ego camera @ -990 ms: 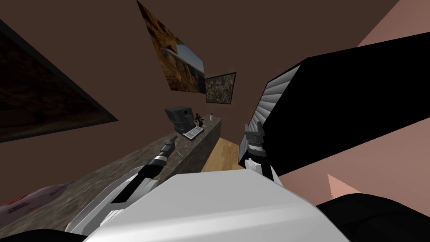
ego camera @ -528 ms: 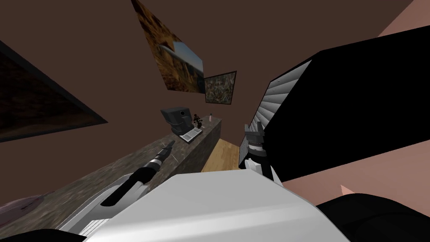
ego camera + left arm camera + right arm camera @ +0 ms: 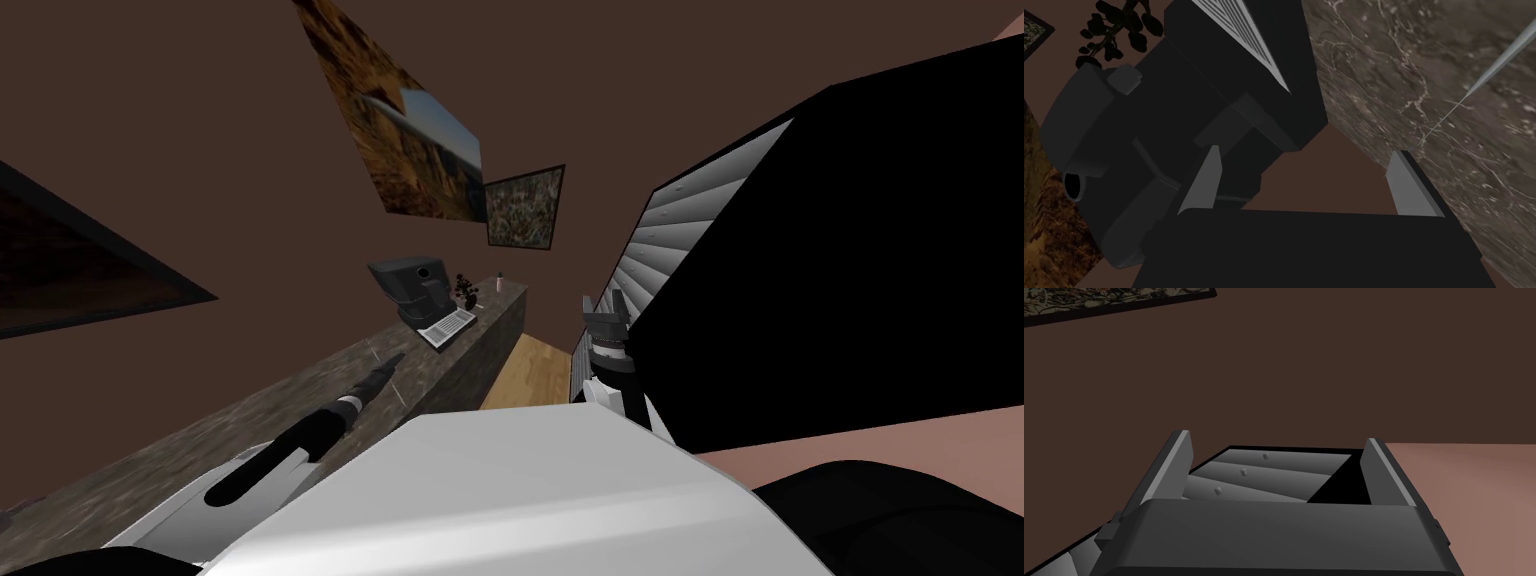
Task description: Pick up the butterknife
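The butterknife [image 3: 1501, 57] is a thin grey blade lying on the dark marbled counter [image 3: 1404, 65]. It lies ahead of my left gripper [image 3: 1304, 170] and off to the side, past one finger [image 3: 1411, 187], not between the two. That gripper is open and holds nothing. In the head view it [image 3: 388, 364] hangs over the counter [image 3: 250, 425], short of the coffee machine. My right gripper [image 3: 607, 318] is raised on the right beside a grey drawer unit, and it [image 3: 1276, 463] is open and holds nothing.
A dark coffee machine [image 3: 412, 285] with a slatted drip tray [image 3: 447, 325] stands at the counter's far end, close ahead of the left fingers [image 3: 1149, 125]. A small dark plant [image 3: 466, 290] and a bottle [image 3: 499, 283] sit beyond it. Wooden floor [image 3: 535, 370] lies between the counter and the drawers [image 3: 640, 260].
My head view has swung, and a pale packet at the lower left has slid out of the picture. My left arm has dropped lower over the counter. The right arm has stayed put.
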